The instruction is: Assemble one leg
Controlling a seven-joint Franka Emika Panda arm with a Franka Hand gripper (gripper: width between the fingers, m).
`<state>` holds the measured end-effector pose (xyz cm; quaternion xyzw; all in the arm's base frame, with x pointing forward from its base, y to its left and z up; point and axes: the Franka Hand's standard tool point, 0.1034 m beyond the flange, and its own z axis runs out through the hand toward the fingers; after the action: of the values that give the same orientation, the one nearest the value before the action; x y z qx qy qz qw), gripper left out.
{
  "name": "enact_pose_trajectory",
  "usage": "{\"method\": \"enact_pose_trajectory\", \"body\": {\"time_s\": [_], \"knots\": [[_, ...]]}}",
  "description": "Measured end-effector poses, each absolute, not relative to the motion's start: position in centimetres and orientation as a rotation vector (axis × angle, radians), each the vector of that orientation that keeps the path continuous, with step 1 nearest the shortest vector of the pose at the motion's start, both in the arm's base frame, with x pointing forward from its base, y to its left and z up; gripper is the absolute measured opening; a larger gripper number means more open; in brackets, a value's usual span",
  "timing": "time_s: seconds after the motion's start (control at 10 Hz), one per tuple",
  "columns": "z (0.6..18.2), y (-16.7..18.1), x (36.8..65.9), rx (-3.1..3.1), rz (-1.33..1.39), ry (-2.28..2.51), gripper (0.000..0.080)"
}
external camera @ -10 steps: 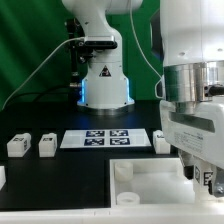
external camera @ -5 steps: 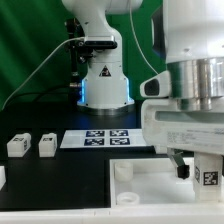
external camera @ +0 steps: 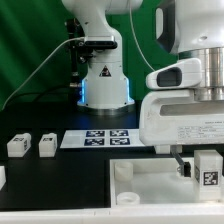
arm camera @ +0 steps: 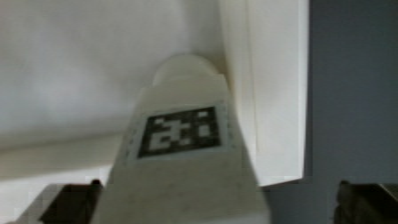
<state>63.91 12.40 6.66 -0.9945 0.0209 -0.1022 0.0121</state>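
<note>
One leg (external camera: 208, 163), a stubby white post with a black-and-white tag, stands upright on the large white panel (external camera: 150, 192) near the exterior view's right edge. My gripper (external camera: 203, 172) hangs straight over it, open, one dark finger (external camera: 180, 166) on each side. In the wrist view the leg (arm camera: 182, 130) rises between the two fingertips (arm camera: 71, 206) with a gap on both sides, the gripper (arm camera: 217, 210) not touching it. The panel (arm camera: 71, 70) lies beneath, its edge just beside the leg.
Two more legs (external camera: 17, 145) (external camera: 47, 145) lie on the black table at the exterior view's left. The marker board (external camera: 105, 138) lies in front of the robot base (external camera: 103, 85). Round corner sockets (external camera: 122, 171) show on the panel's left side.
The hand has turned about its own axis above the leg and now shows its broad side. The leg stayed in place and the jaws stayed open.
</note>
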Motion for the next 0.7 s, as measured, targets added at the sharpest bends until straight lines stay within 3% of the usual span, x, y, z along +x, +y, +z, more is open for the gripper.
{"method": "enact_pose_trajectory", "body": {"time_s": [0.7], "knots": [[6.9,11.2,64.0,-3.108,-0.153,0.090,0.0626]]}}
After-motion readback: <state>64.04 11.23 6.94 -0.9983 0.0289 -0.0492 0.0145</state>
